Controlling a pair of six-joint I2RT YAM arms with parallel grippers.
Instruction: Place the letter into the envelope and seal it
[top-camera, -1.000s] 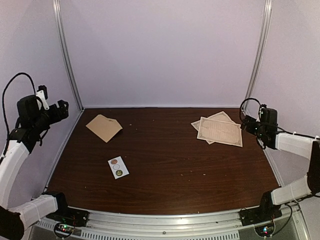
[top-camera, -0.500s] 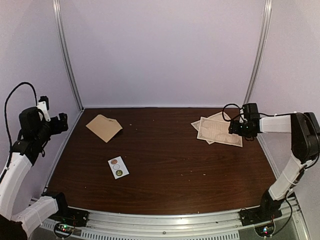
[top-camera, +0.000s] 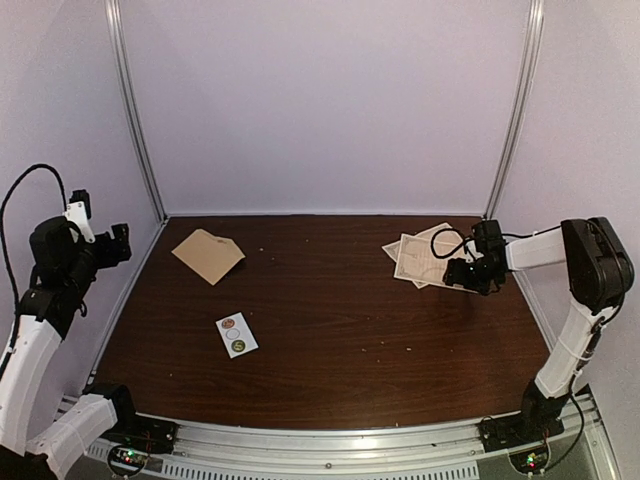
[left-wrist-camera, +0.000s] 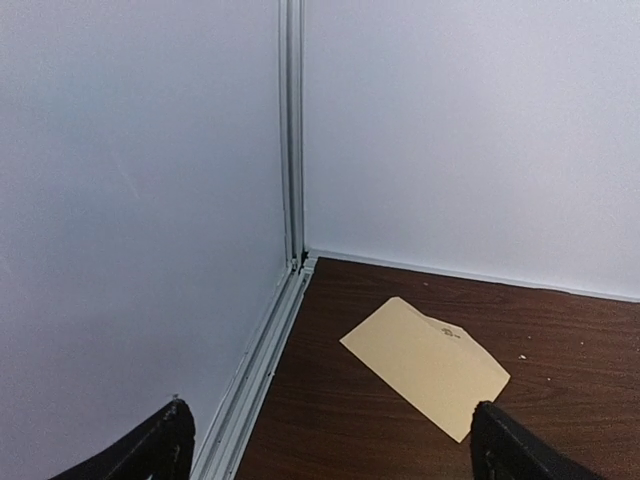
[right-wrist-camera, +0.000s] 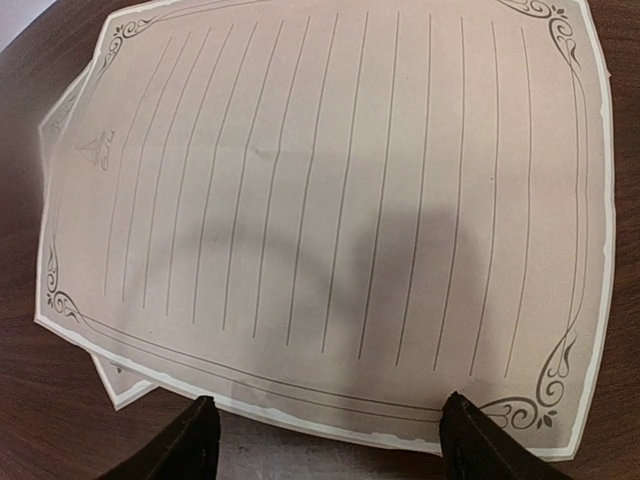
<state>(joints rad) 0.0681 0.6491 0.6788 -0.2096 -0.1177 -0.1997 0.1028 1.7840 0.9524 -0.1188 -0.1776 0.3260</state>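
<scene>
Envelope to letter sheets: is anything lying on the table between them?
Top view: only bare tabletop, a few pale specks, between the envelope and the letter sheets. The sticker card lies nearer the camera, off that line.

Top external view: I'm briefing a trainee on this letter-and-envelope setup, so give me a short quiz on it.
1. True or false: the tan kraft-paper rectangular envelope lies near the dark wooden table's far-left corner.
2. The right arm's jaws are over: A) the beige lined letter sheets; B) a white sticker card; C) the envelope.
3. Which arm is nearer the envelope?
Key: 1 true; 2 A; 3 left.
</scene>
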